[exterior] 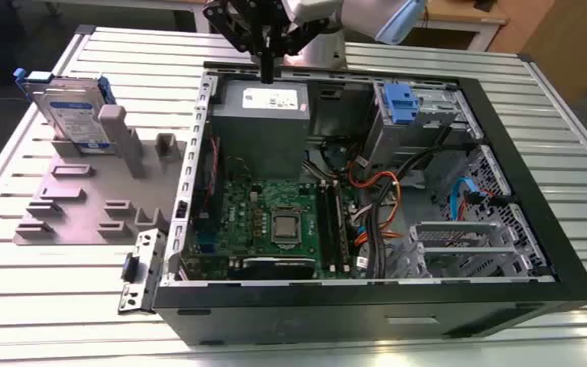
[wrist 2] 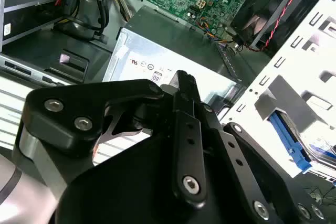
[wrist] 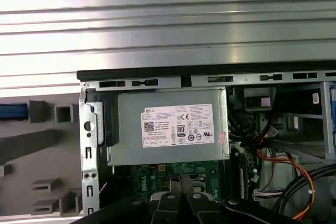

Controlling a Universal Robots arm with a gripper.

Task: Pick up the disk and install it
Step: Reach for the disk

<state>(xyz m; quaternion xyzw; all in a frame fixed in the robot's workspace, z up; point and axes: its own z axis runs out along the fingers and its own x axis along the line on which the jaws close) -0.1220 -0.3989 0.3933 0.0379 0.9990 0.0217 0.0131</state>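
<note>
Exterior view: your arm's gripper [exterior: 268,75] hangs over the far edge of the open computer case [exterior: 355,313]. Its two fingers are pressed together with nothing between them, and their tips point down just above the grey power supply [exterior: 263,115] with the white sticker. The disk [exterior: 69,115] stands upright on edge in the grey holder [exterior: 79,206] on the slatted metal table [exterior: 49,306]. It is outside the case toward the exterior view's left, well apart from the gripper. Its white-and-blue label faces the camera, and a blue frame runs along its edges. Inside the case you can see a bare blue bracket [exterior: 400,103] in the drive cage toward the exterior view's right. The green motherboard [exterior: 273,222] lies nearer the camera, with orange cables [exterior: 385,187] beside it. In the second wrist view the closed black fingers [wrist 2: 186,103] sit over the power supply's labelled face, near the case wall.
</note>
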